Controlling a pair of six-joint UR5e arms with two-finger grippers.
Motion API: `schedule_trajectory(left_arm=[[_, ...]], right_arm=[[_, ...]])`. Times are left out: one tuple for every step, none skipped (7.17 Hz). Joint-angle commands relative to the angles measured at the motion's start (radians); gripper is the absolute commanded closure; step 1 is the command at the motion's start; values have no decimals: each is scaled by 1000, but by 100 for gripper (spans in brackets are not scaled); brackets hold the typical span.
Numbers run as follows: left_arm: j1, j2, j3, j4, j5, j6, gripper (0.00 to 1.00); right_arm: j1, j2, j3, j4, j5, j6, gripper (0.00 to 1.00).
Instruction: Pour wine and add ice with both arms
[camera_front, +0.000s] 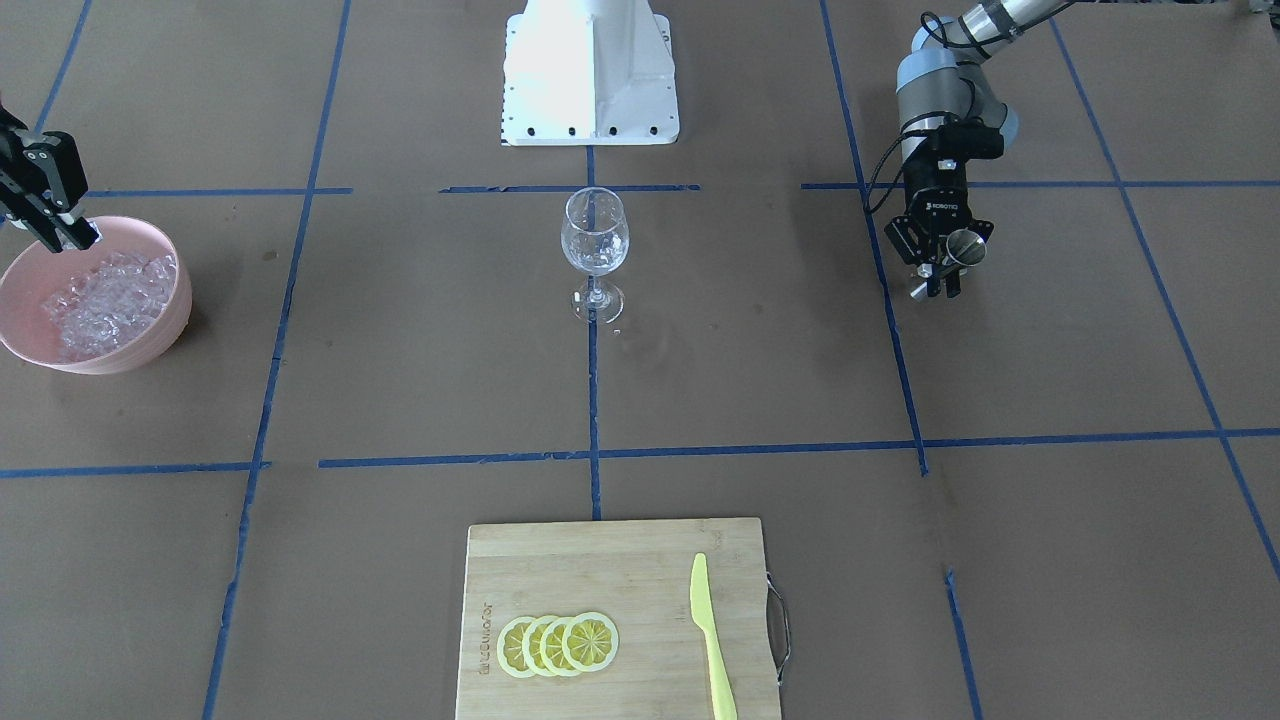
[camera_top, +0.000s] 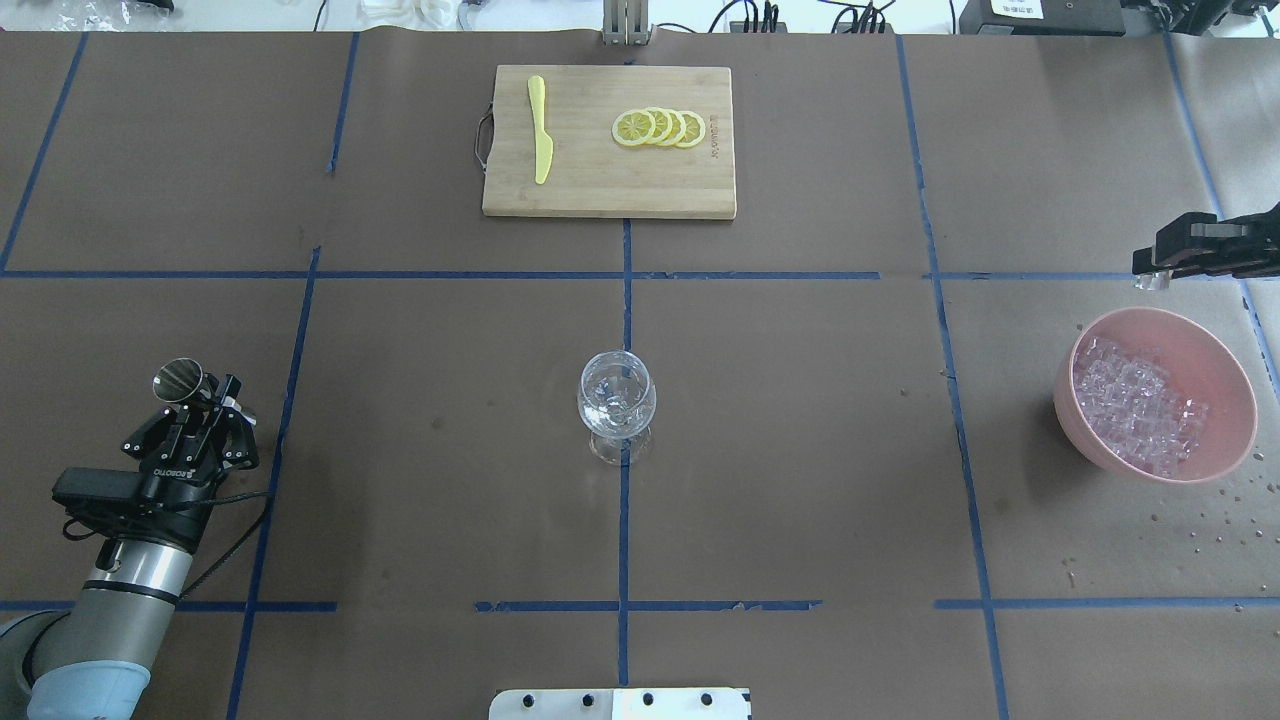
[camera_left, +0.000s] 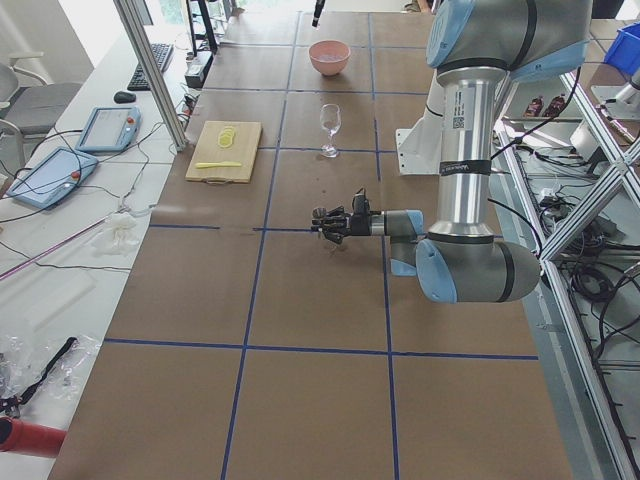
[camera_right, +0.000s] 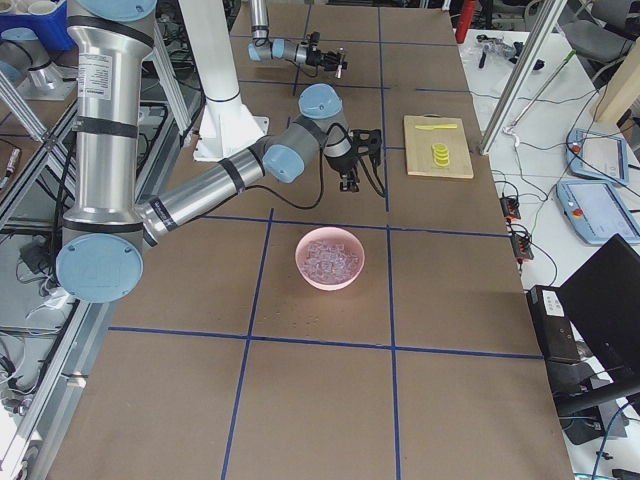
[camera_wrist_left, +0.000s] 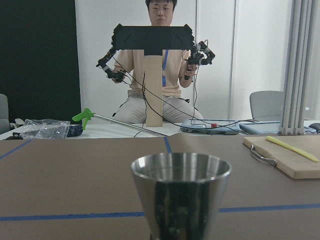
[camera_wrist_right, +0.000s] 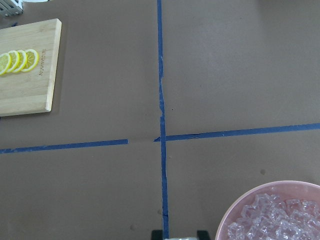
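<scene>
Across the bench both carries are long. The wine glass stands well apart from either pincer, between them, and a low approach could clip its rim and topple it. The pink bowl of ice sits just below your right pincer, slightly toward the robot. Your left pincer is clenched on a steel cup, held upright; tilt it early and any contents spill. The right one seems to pinch a single cube, which may slip.

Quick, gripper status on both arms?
Left gripper: closed on the steel cup.
Right gripper: closed, apparently on an ice cube.
</scene>
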Motion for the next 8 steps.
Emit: schedule_trajectory(left_arm=[[5,-16,0,2,-4,0,100],[8,-16,3,5,-2,0,100],[9,-16,3,10,-2,1,90],[11,-16,5,36,-2,1,82],[11,-16,5,36,-4,1,73],[11,-16,5,36,-4,1,68],[11,-16,5,36,-4,1,65],[11,-16,5,36,-4,1,61]], right_arm=[[0,0,-5,0,1,0,100],[0,0,-5,0,1,0,100],[0,0,-6,0,1,0,100],[0,0,-8,0,1,0,100],[0,0,-6,0,1,0,100],[0,0,-3,0,1,0,100],[0,5,3,2,4,1,100],[-2,30,3,0,29,3,100]])
